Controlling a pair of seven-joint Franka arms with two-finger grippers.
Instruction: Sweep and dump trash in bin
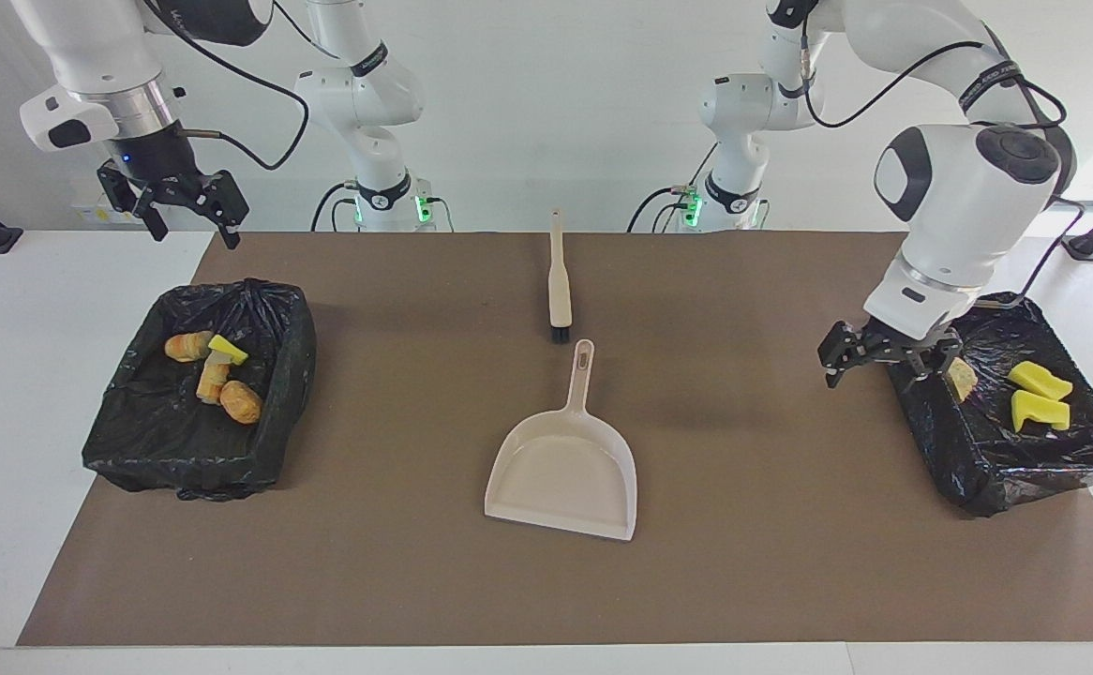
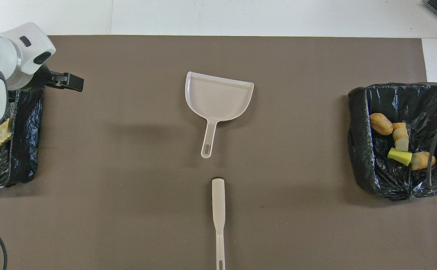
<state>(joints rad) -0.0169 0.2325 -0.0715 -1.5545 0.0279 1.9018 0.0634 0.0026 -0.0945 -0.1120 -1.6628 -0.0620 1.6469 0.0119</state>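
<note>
- Trash lies in two bins lined with black bags, one at each end of the surface (image 1: 3, 394).
- In the bin at the right arm's end (image 1: 134, 441), at about nine o'clock in the facing view, sit three tan-orange bread-like lumps (image 1: 241, 401) and one yellow sponge wedge (image 1: 227, 350), bunched together and touching.
- In the bin at the left arm's end (image 1: 987, 469), at about three o'clock in that view, lie two wavy-edged yellow sponge chunks (image 1: 1040, 410) side by side, with a pale tan lump (image 1: 960, 377) just beside them toward the middle of the surface.
- Brown mat (image 1: 396, 581) covers most of the surface; both bins rest on it.
- Beige dustpan (image 1: 563, 473) lies flat at the mat's centre, empty, its handle pointing to twelve o'clock in the facing view, toward the robots.
- Beige brush (image 1: 559, 281) lies nearer to the robots than the dustpan, in line with its handle, bristle end just short of it, not touching.
- Left pincer (image 1: 889, 361) hangs over the inner rim of its bin, fingers spread wide, holding nothing.
- Right pincer (image 1: 181, 202) hangs high at ten o'clock in the facing view, over the mat's corner, fingers spread wide, holding nothing.
</note>
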